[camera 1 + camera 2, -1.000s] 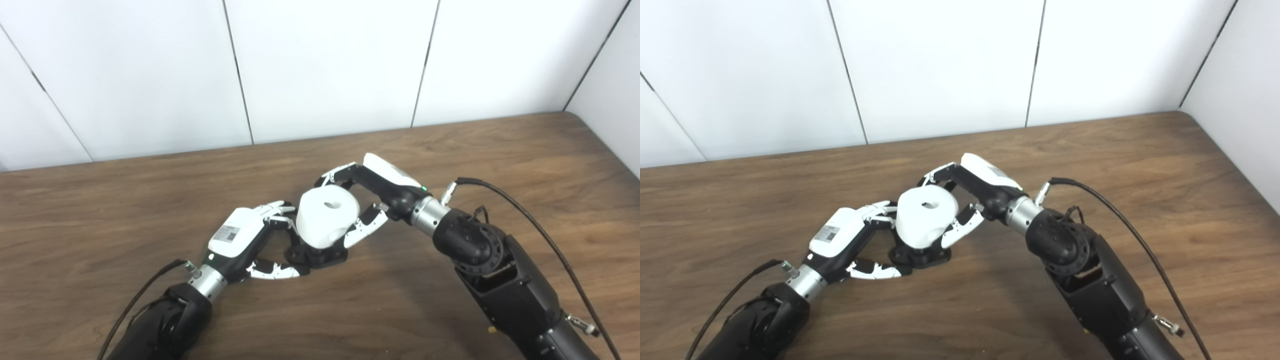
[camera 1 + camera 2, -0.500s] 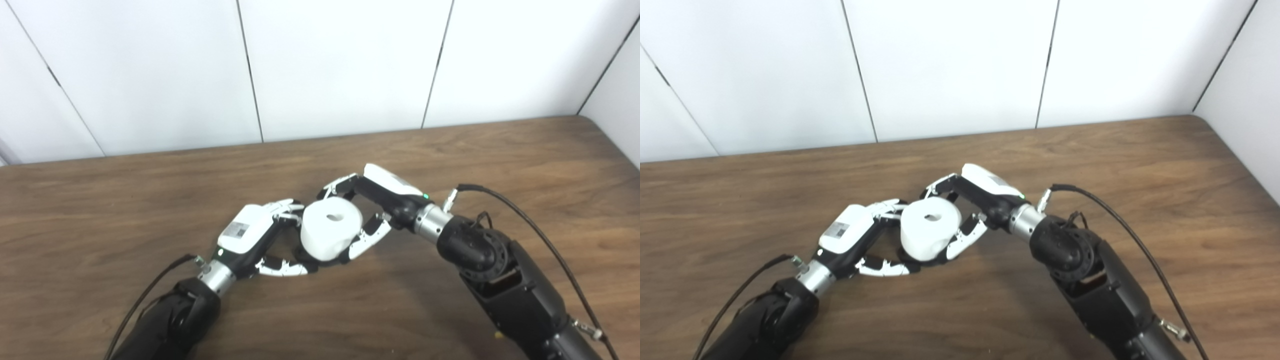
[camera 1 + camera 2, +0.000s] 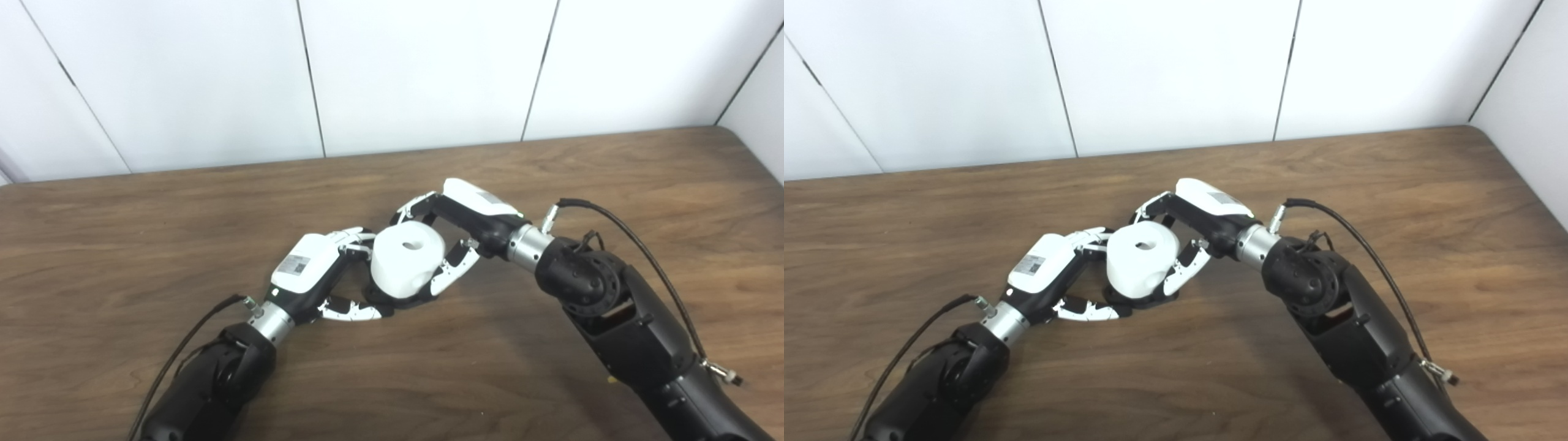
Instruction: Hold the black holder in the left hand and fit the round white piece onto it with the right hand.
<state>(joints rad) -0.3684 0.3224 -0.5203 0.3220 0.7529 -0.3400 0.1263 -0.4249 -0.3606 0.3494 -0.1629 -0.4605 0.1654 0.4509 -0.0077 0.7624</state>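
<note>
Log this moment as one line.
left hand: holds black holder | right hand: grips white piece | piece on holder

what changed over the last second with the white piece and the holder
The round white piece has sunk lower over the black holder, so less of the holder shows beneath it; the camera also shifted. The right hand still grips the piece, the left hand still steadies the holder on the table.
</note>
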